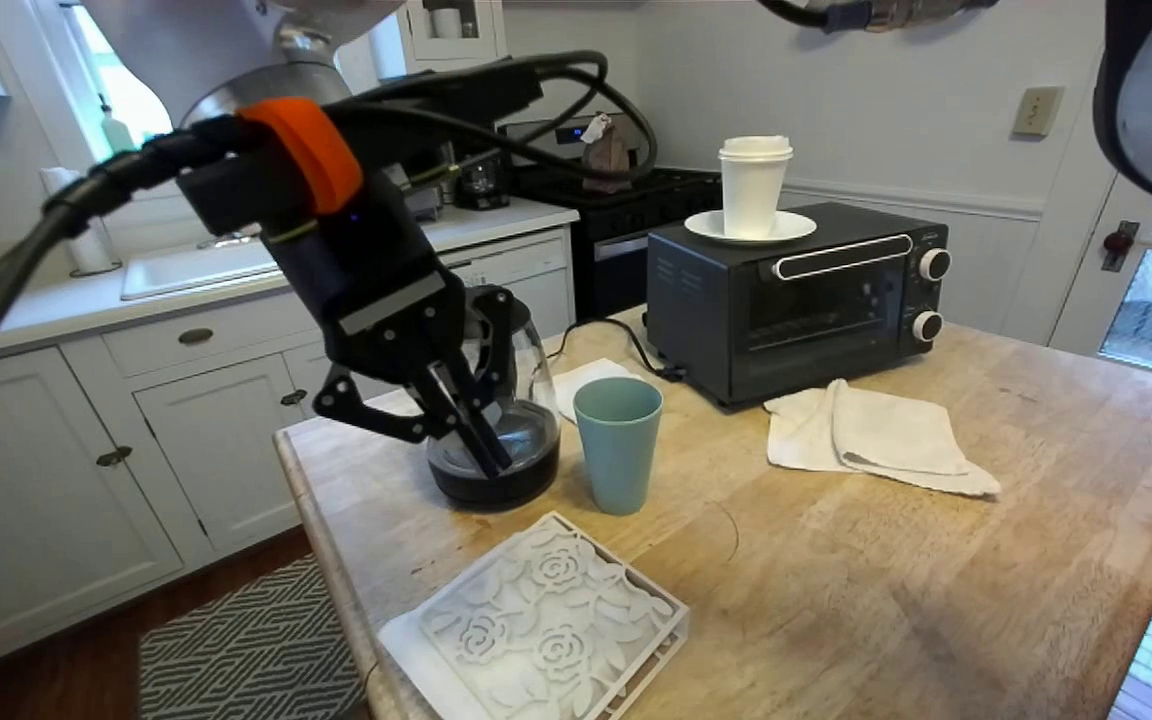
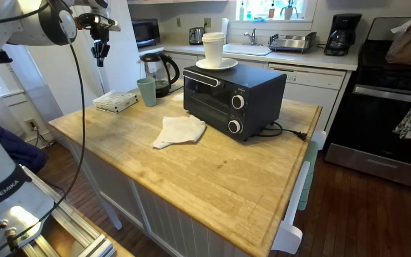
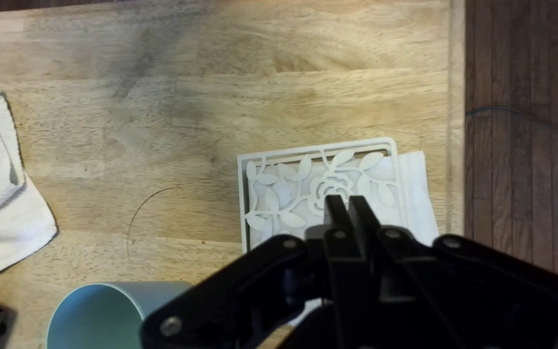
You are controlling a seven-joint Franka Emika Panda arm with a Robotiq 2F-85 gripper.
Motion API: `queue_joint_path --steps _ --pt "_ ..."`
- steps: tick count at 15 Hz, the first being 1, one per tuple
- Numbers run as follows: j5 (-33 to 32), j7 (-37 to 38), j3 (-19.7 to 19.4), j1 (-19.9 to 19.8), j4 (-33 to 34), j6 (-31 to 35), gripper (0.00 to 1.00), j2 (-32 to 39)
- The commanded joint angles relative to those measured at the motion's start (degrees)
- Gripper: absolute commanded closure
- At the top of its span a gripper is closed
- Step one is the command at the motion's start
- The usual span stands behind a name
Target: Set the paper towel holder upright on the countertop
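The paper towel holder [image 1: 556,610] is a cream-white slab with cut-out roses and leaves. It lies flat on the wooden countertop [image 1: 836,580], near a corner, with white paper [image 3: 418,194] sticking out of one side. It also shows flat in an exterior view [image 2: 115,101] and in the wrist view [image 3: 327,186], where the jaws hide its lower part. My gripper [image 3: 344,199] points down, its fingers almost together with a thin gap and nothing between them. In an exterior view the gripper [image 2: 100,65] hangs well above the countertop, apart from the holder.
A teal cup [image 1: 619,445] and a glass coffee pot [image 1: 496,485] stand close beside the holder. A black toaster oven [image 1: 796,300] bears a plate with a white paper cup [image 1: 754,185]. A folded white cloth lies in front of the oven.
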Motion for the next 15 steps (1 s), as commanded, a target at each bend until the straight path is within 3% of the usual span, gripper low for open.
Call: queue_joint_path --steps 1,3,5,9,10,13,15 --pt "0.55 3.60 0.59 1.05 -1.45 2.68 0.63 1.76" --pt "-1.87 4.46 -0.74 3.41 -1.20 3.67 0.49 3.66" --pt "-6.05 4.86 -3.16 7.02 3.14 3.31 0.35 7.78" --pt "-10.67 7.02 -6.08 11.09 1.52 8.77 0.06 9.59" --pt "-9.49 5.04 -5.14 10.43 0.86 6.91 0.25 8.97" --pt "-10.09 6.45 -5.92 11.54 0.32 8.10 0.00 9.32" --pt "-12.46 5.13 -7.43 12.50 0.43 9.66 0.00 10.56"
